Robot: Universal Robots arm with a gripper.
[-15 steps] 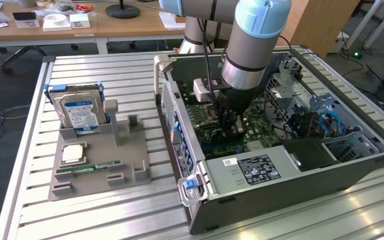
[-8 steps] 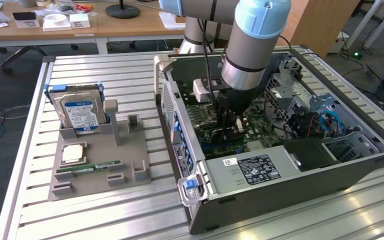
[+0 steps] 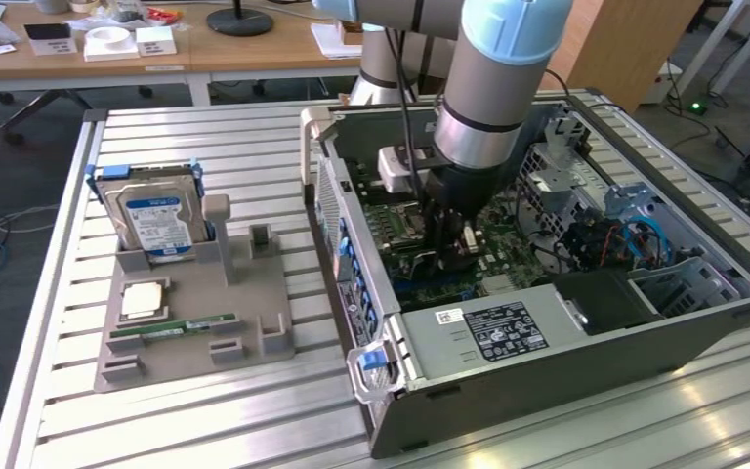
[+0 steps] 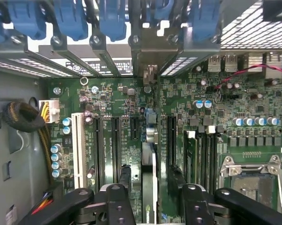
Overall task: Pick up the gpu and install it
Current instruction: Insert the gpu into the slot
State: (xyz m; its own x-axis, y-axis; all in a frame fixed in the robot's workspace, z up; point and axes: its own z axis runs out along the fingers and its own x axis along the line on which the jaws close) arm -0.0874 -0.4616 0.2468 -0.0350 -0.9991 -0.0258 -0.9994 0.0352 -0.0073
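Note:
The gpu point(image 4: 149, 154) stands on edge in a motherboard slot inside the open computer case point(image 3: 570, 366), with its silver bracket end point(image 4: 150, 75) against the rear slot openings. My gripper point(image 4: 150, 180) straddles the card and is open. Its two black fingers point(image 4: 125, 176) sit on either side of the card with a gap to each face. In the exterior view the gripper point(image 3: 456, 256) reaches straight down into the case over the motherboard point(image 3: 408, 234), and the arm hides most of the card.
A grey holder tray point(image 3: 192, 362) at the exterior view's left carries a hard drive point(image 3: 153, 215), a CPU point(image 3: 141, 298) and a green RAM stick point(image 3: 173, 327). Blue slot latches point(image 4: 112, 18), a white slot point(image 4: 76, 145) and the CPU socket point(image 4: 248, 183) surround the card.

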